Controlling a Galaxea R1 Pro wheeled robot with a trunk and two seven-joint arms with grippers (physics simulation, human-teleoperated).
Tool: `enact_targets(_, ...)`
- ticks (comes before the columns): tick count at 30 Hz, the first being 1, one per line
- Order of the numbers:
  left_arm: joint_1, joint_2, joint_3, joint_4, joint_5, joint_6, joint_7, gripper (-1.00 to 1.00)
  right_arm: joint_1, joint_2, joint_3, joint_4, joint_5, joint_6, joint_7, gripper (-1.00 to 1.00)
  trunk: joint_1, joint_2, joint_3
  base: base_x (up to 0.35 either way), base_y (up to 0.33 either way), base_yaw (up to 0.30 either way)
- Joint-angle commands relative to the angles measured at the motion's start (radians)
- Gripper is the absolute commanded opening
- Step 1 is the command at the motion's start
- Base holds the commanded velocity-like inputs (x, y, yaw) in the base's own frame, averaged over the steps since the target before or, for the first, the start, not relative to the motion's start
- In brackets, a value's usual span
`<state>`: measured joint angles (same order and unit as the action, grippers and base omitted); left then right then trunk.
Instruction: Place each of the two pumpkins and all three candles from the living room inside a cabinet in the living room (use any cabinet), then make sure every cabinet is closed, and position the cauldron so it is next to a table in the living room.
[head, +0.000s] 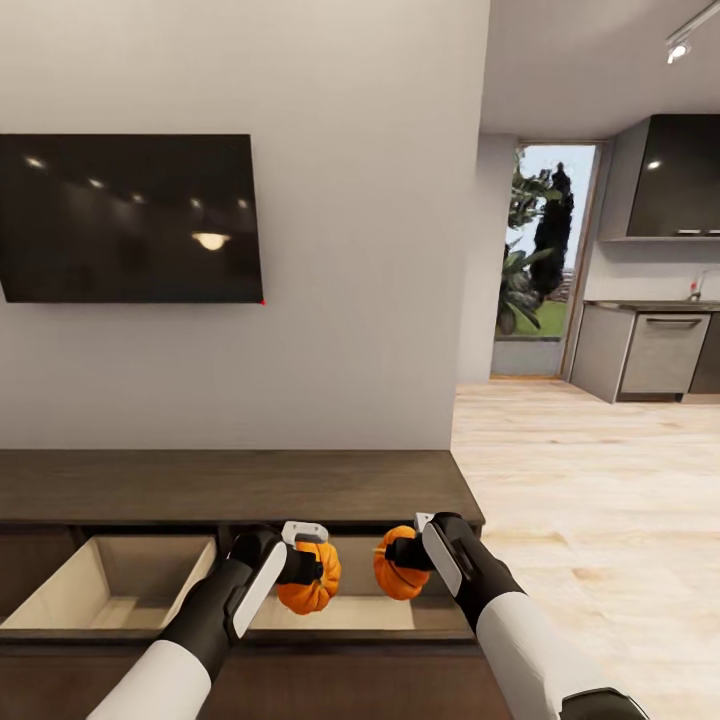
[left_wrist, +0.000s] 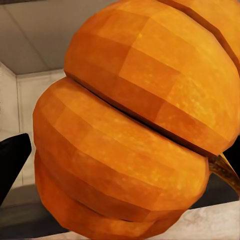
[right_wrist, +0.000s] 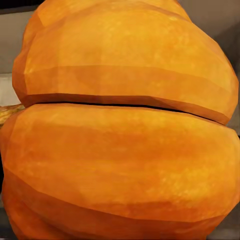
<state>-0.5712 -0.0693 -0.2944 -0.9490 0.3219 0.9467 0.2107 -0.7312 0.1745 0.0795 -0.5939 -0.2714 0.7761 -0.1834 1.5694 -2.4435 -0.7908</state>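
Observation:
Two orange ribbed pumpkins hang in front of the long dark-brown cabinet (head: 230, 485). My left gripper (head: 314, 562) is shut on one pumpkin (head: 308, 592), which looms close in the left wrist view (left_wrist: 130, 135), with a black finger (left_wrist: 12, 160) beside it. My right gripper (head: 400, 555) is shut on the other pumpkin (head: 395, 582), seen close up in the right wrist view (right_wrist: 125, 130). Both pumpkins hover over an open cabinet drawer (head: 340, 612) with a pale interior. A second open drawer (head: 110, 590) lies to its left with nothing in it.
A black TV (head: 130, 218) hangs on the white wall above the cabinet. Light wood floor (head: 580, 480) runs past the cabinet's right end toward a glass door (head: 535, 260) and grey kitchen units (head: 660, 350).

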Motion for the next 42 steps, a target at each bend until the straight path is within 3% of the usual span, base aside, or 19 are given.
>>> enact_targets(1,-0.001,0.000,-0.002,-0.001,0.011,0.003,0.011,-1.00,-0.001,0.000,0.003,-0.001,-0.011,0.003,-0.010,-1.00,0.000,-0.001,-0.001,0.041,0.000,0.000)
enact_targets(9,-0.001,0.000,-0.002,0.005,0.011,0.003,0.011,-1.00,-0.001,0.000,0.003,-0.001,-0.010,0.045,-0.008,-1.00,0.000,-0.001,-0.001,0.011,0.000,0.000)
enact_targets(31,-0.019,-0.001,0.000,0.015,0.015,0.041,0.041,-1.00,-0.001,0.000,0.003,-0.001,-0.009,0.051,-0.008,-1.00,0.000,-0.001,-0.001,0.000,0.000,0.000)
enact_targets(39,-0.019,-0.001,0.000,0.015,0.016,0.040,0.043,-1.00,-0.001,0.000,0.003,-0.001,-0.009,0.051,-0.008,-1.00,0.031,-0.057,-0.026,0.000,0.000,0.000)
enact_targets(42,-0.019,-0.001,0.000,0.015,0.015,0.039,0.043,-1.00,-0.001,0.000,0.003,-0.001,-0.009,0.051,-0.008,-1.00,0.032,-0.057,-0.038,0.000,0.000,0.000)
